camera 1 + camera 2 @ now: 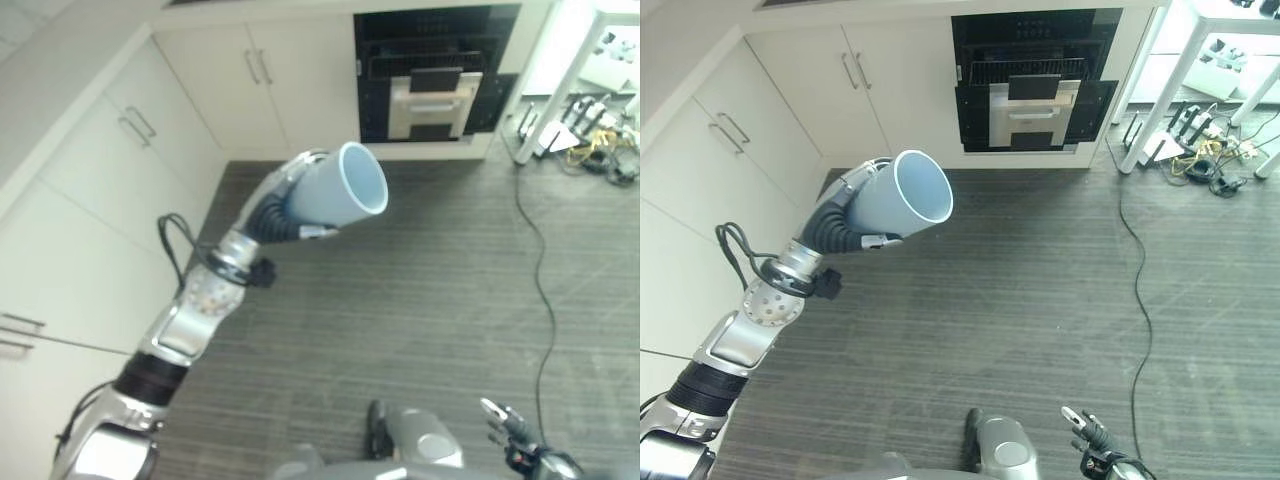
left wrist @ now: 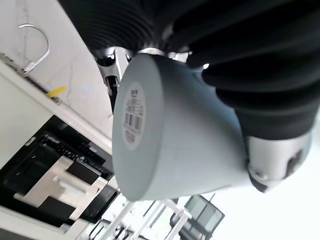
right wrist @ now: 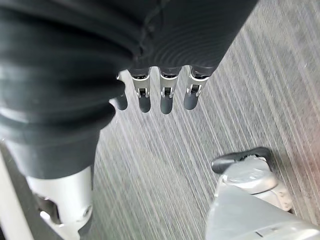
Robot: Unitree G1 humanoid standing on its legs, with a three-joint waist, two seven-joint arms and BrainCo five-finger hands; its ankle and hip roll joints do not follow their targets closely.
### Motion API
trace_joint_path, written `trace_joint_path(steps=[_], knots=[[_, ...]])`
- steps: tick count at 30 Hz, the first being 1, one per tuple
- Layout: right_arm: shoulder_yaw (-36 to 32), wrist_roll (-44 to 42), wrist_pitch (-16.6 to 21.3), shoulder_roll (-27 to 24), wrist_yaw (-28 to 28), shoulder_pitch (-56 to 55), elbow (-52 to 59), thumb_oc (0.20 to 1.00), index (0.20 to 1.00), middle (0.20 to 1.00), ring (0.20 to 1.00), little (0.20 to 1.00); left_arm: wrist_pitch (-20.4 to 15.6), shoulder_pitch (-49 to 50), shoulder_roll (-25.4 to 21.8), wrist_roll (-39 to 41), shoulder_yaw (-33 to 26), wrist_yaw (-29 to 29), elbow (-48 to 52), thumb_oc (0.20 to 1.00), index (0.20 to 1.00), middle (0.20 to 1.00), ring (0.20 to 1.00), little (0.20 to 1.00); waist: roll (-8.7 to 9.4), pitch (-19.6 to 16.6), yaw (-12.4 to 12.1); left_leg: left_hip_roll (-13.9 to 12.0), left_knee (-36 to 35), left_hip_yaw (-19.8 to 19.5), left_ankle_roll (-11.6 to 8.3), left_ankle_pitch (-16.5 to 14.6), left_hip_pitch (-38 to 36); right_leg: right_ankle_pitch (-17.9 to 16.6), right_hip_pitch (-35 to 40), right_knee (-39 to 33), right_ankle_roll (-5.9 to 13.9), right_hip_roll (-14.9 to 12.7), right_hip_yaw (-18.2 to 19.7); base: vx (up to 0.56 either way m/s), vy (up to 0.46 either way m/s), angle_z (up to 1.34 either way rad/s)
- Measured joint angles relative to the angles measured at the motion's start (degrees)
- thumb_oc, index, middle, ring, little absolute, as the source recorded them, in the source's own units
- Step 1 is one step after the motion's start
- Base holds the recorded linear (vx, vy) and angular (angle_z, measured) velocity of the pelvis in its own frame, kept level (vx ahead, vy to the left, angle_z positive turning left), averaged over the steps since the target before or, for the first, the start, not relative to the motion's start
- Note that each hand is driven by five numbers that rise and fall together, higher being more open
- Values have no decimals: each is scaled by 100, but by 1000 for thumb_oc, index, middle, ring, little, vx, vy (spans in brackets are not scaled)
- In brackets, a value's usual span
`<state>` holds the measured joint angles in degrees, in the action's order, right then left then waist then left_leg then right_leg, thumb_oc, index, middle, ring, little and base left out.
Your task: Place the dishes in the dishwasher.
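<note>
Aloft at left centre — left hand curled round a pale blue cup, held above the dark striped floor, mouth tipped toward the right and far side. Beyond, against the far wall, dishwasher with door ajar between white cabinets. Low at near right — right hand, fingers straight and relaxed, holding nothing.

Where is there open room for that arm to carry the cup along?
Open striped floor lies between the cup in the left robot hand and the dishwasher. It is crowded by the table legs, among cables.
</note>
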<state>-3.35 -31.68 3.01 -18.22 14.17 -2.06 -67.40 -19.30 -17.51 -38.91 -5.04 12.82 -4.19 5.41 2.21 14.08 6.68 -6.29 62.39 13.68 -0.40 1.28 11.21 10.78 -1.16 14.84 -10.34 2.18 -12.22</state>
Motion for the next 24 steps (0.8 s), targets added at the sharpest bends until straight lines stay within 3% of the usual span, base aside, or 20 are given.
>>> trace_joint_path(steps=[1,2,4,5,7,8,9,10,11,12,13,14,15,16,18,19,20,21,22,24], knots=[[46,3,12,35,21,-7,-112,1000,1000,1000,1000,1000,-16,6,-111,47,-11,26,-88,200,200,200,200,200,129,-19,-138,151,-435,-24,116,-372,518,-16,326,-275,109,31,212,331,74,-83],[70,12,20,19,46,74,-220,1000,1000,1000,1000,1000,-44,36,-187,142,-38,30,-220,200,200,200,200,200,143,-8,-253,349,-1422,-30,185,-562,721,-19,632,-488,148,49,424,405,145,-108],[154,25,53,-17,126,174,-186,1000,1000,1000,1000,1000,-54,176,-305,170,-101,9,-437,200,200,200,200,200,7,-52,-220,485,-4021,216,247,-467,702,4,1268,-969,210,183,712,485,187,-102],[285,29,55,-79,120,190,-162,1000,1000,1000,1000,1000,-70,225,-298,170,-118,-18,-460,200,200,200,200,200,-135,-97,-182,568,-4930,33,200,-446,721,70,1441,-1071,321,269,838,595,157,-94],[592,108,19,-175,129,255,-186,1000,1000,1000,1000,1000,-134,393,-304,169,-132,-48,-578,200,200,200,200,200,-247,-152,-203,1176,-6289,-962,226,-272,691,174,1859,-1306,482,207,1412,597,135,-120],[613,193,13,-204,160,348,-311,1000,1000,1000,1000,1000,-141,538,-226,168,-216,-70,-642,200,200,200,200,200,-306,-139,-375,1302,-6724,-1428,241,-191,633,247,1947,-1276,609,165,1800,422,117,-173],[622,252,12,-198,165,354,-432,1000,1000,1000,1000,1000,-133,707,-201,165,-253,-100,-657,200,200,200,200,200,-360,-146,-525,1339,-6704,-1436,266,-124,620,313,2136,-1266,755,166,1961,392,149,-183],[633,258,15,-182,164,216,-408,1000,1000,1000,1000,1000,-140,846,-211,163,-270,-98,-639,200,200,200,200,200,-470,-172,-572,1236,-6623,-1146,828,-130,333,442,2462,-1180,1112,329,1898,574,259,-129],[543,261,8,-26,141,-22,-437,1000,1000,1000,1000,1000,-130,902,-60,163,-276,-95,-644,200,200,200,200,200,-158,-169,-447,1238,-6338,-785,1277,438,-19,896,2465,-312,1470,34,1503,584,271,-116],[451,250,17,-90,131,35,-536,1000,1000,1000,1000,1000,-123,885,8,164,-279,-69,-650,200,200,200,200,200,-212,-173,-537,1203,-6323,-852,1295,456,-184,1208,2206,-239,1436,-178,1422,536,266,-118],[447,252,39,-122,111,67,-476,1000,1000,1000,1000,1000,-126,810,10,160,-334,-2,-656,200,200,200,200,200,-340,-159,-539,1140,-6239,-847,1282,523,-270,1251,1879,-304,1468,-277,1384,316,188,-127],[462,287,35,-92,100,47,-347,1000,1000,1000,1000,1000,-130,692,12,162,-407,28,-667,200,200,200,200,200,-344,-161,-486,1165,-6182,-842,1147,629,-368,1099,1630,-410,1475,-395,1285,272,181,-58],[473,371,34,-2,51,-59,-176,1000,1000,1000,1000,1000,-176,455,89,161,-397,64,-735,200,200,200,200,200,-299,-137,-306,1263,-6100,-850,854,470,-490,811,1437,-118,1229,-469,1061,314,211,-11],[503,419,27,153,-55,-151,-27,1000,1000,1000,1000,1000,-279,257,127,153,-377,138,-754,200,200,200,200,200,-383,-126,-259,1255,-6071,-870,753,397,-698,689,964,1172,1432,-507,971,233,160,24],[520,468,29,320,-116,-247,194,1000,1000,1000,1000,1000,-281,103,128,150,-369,155,-747,200,200,200,200,200,-324,-89,-235,1331,-6016,-971,721,275,-936,188,516,2346,1660,-574,998,161,100,23],[514,549,50,334,-110,-278,280,1000,1000,1000,1000,1000,-254,108,102,141,-368,154,-691,200,200,200,200,200,-369,-47,-251,1228,-6097,-998,766,204,-1134,-431,138,3124,1935,-576,986,119,32,2],[514,610,129,315,-111,-233,355,1000,1000,1000,1000,1000,-209,104,40,139,-369,138,-624,200,200,200,200,200,-449,7,-282,1108,-6248,-1007,783,164,-1325,-281,-241,3646,1975,-615,856,128,-76,-19],[516,636,168,244,-126,-167,453,1000,1000,1000,1000,1000,-177,91,46,138,-364,100,-594,200,200,200,200,200,-577,97,-276,969,-6380,-998,760,99,-1515,123,-606,3593,1880,-712,655,122,-119,-27],[515,630,157,159,-144,-86,555,1000,1000,1000,1000,1000,-142,68,45,136,-363,100,-592,200,200,200,200,200,-644,214,-246,871,-6474,-979,690,30,-1711,303,-969,3021,1841,-824,560,163,-287,-18],[518,625,121,106,-191,-76,593,1000,1000,1000,1000,1000,-72,-41,42,133,-342,100,-617,200,200,200,200,200,-622,264,-206,817,-6544,-989,527,-52,-1855,222,-1129,1497,1820,-855,593,145,-292,12]])
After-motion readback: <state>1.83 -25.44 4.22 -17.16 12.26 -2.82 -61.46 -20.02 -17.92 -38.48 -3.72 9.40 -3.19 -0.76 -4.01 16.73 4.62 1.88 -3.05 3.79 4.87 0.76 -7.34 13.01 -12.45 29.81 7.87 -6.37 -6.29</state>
